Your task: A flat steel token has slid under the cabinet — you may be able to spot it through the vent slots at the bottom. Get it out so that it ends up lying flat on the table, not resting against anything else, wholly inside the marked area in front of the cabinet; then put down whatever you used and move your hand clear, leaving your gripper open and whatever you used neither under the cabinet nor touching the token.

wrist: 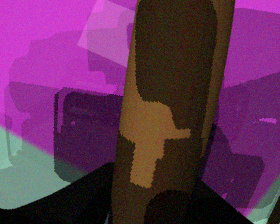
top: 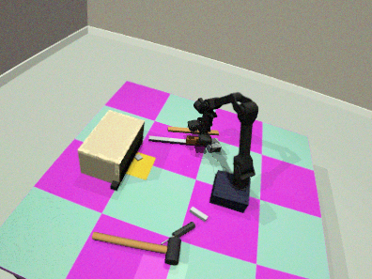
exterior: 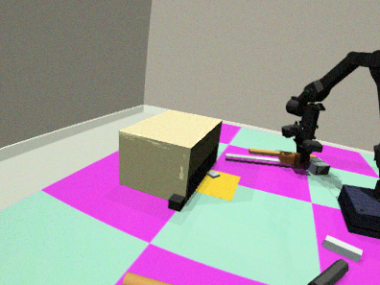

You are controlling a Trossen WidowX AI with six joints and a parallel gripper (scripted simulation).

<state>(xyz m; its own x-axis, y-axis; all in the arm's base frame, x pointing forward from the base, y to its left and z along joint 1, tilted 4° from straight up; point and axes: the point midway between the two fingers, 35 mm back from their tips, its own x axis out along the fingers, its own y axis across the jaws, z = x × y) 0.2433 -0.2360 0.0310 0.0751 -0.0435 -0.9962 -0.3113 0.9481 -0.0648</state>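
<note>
Plain grey-brown walls (top: 225, 32) (exterior: 269, 42), darker at left, above a pale floor (top: 42, 98) (exterior: 58, 157).

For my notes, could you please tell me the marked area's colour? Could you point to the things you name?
Yellow (top: 145, 169) (exterior: 223, 187), clearest in the exterior view.

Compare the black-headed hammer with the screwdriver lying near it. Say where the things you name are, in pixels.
The hammer (top: 129, 242) has a long wooden handle, while the screwdriver (top: 184, 229) has a short dark one. The hammer ends in a thick black head; the screwdriver ends in a thin metal shaft. The hammer is clearly the longer tool, the screwdriver the shorter. Both lie on the checkered table, outside the gripper (top: 204, 142) (exterior: 303, 161).
</note>
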